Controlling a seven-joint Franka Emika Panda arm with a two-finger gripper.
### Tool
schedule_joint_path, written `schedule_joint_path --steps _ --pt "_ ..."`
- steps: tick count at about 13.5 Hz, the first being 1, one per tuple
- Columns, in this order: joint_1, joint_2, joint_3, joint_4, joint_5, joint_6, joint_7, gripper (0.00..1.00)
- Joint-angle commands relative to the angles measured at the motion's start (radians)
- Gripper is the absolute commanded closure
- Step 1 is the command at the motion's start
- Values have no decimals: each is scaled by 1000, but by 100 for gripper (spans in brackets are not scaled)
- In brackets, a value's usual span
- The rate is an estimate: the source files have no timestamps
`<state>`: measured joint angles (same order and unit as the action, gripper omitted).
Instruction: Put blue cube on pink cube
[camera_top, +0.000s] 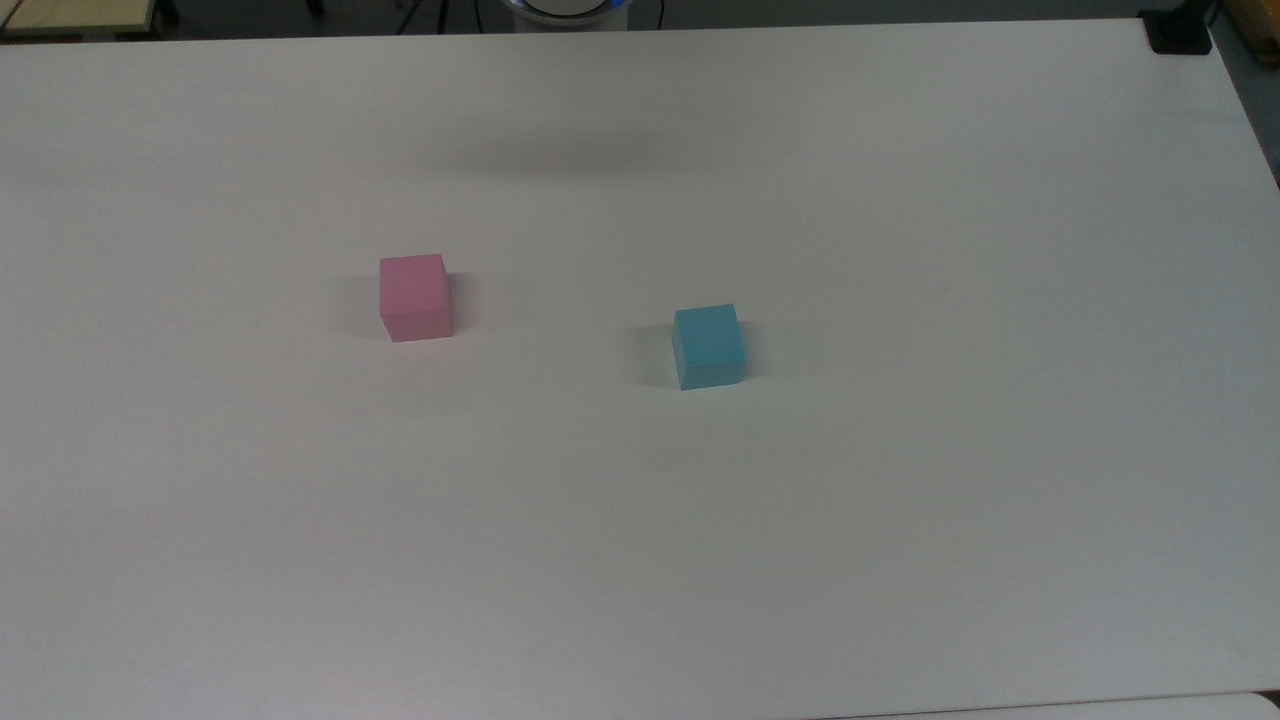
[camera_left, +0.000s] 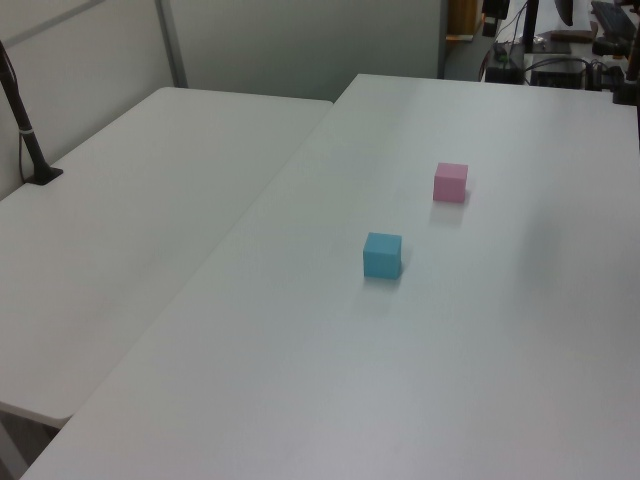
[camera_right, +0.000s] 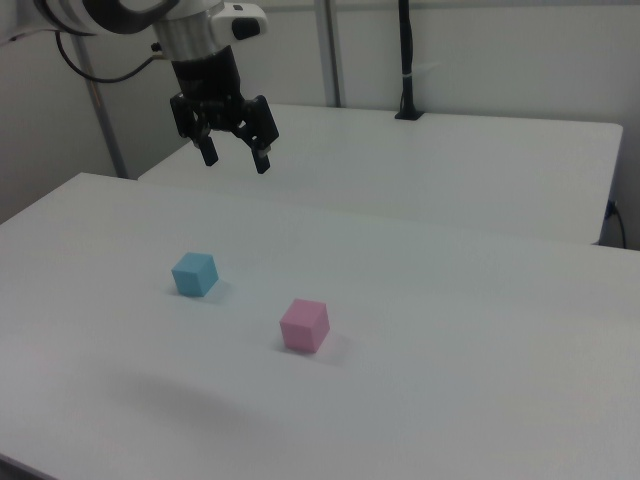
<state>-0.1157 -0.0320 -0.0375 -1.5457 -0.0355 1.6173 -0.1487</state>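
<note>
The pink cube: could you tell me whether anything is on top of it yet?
Nothing: the pink cube's top face is bare. The blue cube sits apart on the white table.

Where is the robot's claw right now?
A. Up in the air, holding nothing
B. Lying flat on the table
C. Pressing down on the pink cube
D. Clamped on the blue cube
A: in the right view the gripper hangs high above the table with its fingers spread and nothing between them, while the blue cube and the pink cube sit apart below.
</note>
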Motion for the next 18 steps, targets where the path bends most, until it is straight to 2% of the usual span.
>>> schedule_joint_path --steps 1,11,13,16,18 --pt "2 12 -5 26 11 -19 -6 0" --pt "8 1 2 26 6 -66 4 0" --pt "17 7 10 26 8 -65 75 0" --pt "57 7 10 13 6 -66 86 0" --pt "117 11 11 -23 12 -45 144 0"
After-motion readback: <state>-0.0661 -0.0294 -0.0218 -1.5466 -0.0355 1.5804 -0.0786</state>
